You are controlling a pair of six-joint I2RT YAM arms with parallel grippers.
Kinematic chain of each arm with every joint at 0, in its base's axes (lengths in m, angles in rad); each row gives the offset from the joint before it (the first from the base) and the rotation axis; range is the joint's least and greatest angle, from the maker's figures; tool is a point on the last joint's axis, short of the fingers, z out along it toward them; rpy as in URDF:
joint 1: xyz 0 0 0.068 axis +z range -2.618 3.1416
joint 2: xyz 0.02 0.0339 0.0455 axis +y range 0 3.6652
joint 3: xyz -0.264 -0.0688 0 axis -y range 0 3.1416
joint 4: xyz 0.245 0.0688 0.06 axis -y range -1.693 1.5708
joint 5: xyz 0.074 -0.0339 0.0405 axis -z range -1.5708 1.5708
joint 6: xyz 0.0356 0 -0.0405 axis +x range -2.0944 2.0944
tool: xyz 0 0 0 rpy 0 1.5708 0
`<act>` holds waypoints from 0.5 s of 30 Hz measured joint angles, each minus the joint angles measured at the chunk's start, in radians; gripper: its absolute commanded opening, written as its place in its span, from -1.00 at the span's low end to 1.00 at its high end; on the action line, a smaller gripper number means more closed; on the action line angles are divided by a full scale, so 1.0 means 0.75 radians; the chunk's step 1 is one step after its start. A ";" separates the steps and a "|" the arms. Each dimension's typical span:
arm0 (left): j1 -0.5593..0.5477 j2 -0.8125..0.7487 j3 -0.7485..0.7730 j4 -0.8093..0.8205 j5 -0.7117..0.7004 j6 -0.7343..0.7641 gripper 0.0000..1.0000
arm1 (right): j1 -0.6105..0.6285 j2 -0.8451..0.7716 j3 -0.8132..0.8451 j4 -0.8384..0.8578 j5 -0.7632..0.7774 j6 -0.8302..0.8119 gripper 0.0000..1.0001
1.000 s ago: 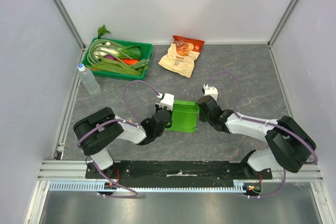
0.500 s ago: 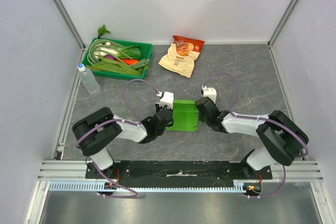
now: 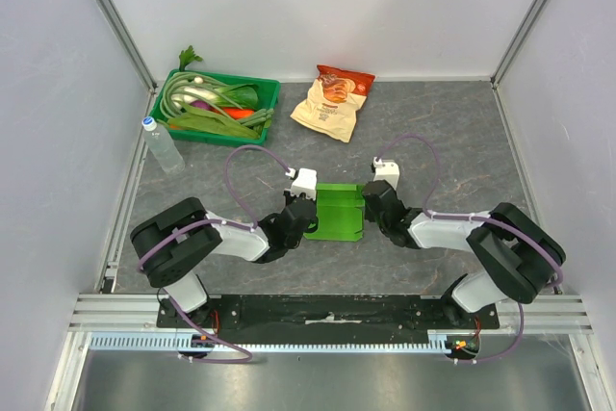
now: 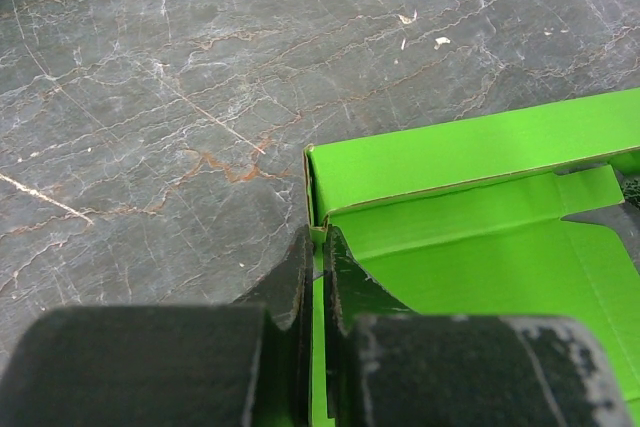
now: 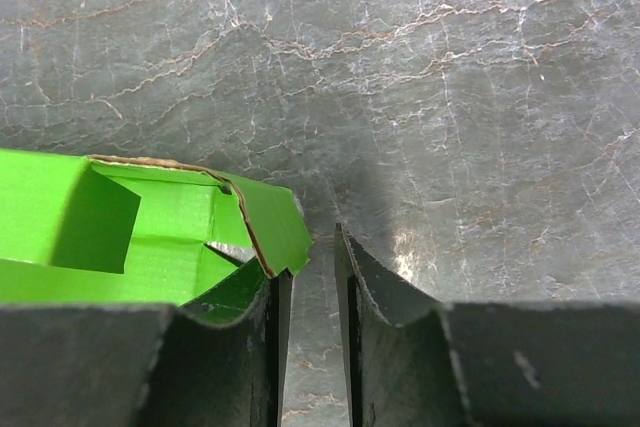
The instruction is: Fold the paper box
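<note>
no legible text, snack bag (image 3: 333,101) print too small

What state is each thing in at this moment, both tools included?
paper box: partly folded, some walls raised, top open.
left tool: shut on one wall of the paper box.
right tool: slightly open, nothing between its jaws, right beside a box flap.
snack bag: lying flat, looks unopened.
water bottle: cap on.
vegetable tray: filled with vegetables.
</note>
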 measured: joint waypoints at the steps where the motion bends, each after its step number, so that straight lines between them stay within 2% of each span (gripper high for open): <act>1: 0.000 0.000 0.000 -0.001 0.000 -0.001 -0.96 | -0.001 0.003 -0.005 0.017 0.003 0.000 -0.39; 6: 0.000 0.000 0.000 -0.003 -0.002 -0.001 -0.96 | -0.004 0.037 -0.035 0.130 0.002 -0.023 -0.39; 15: 0.010 0.000 0.005 -0.022 -0.027 -0.001 -0.96 | -0.019 0.047 -0.116 0.374 -0.121 -0.117 -0.39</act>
